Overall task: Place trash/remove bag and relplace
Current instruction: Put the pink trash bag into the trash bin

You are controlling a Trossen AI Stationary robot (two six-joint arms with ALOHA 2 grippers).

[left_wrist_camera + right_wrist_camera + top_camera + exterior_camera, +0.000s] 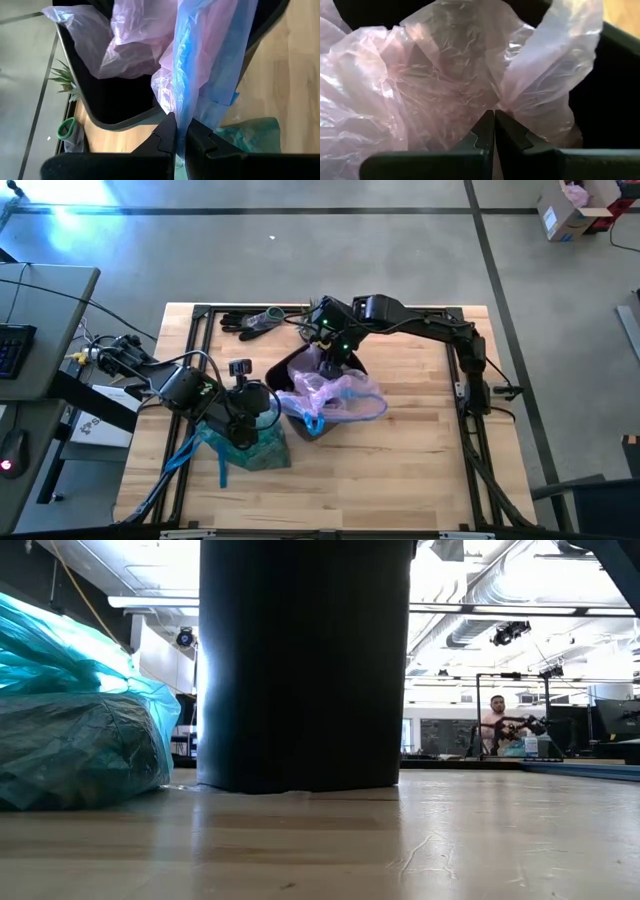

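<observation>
Left gripper [176, 131] closed, fingers pinched on the blue drawstring edge of the pale pink bag [150, 45]; the film runs straight down into the seam between the fingers. It sits at the near-left side of the black bin [300, 370], about mid-table in the high view

Right gripper [494, 127] also closed, tips pinching a fold of the same pink bag where it bunches over the bin's dark interior. In the high view that arm reaches in from the right rear of the table, wrist above the far rim of the bin

Pink bag is draped over the bin mouth and spills toward the table front-right, blue tie hanging at its lower edge

Teal bag [248, 448] is out of the bin, lying as a wrinkled full bundle on the wood table [400, 470] just front-left of the bin, under the left arm; a blue drawstring [180, 458] trails off it to the left. Low view shows it resting on the tabletop beside the bin wall

Dark gloves [250, 322] lie at the table's rear edge; small green plant [65, 80] sits beyond the bin

Person visible far back in the room, low view
</observation>
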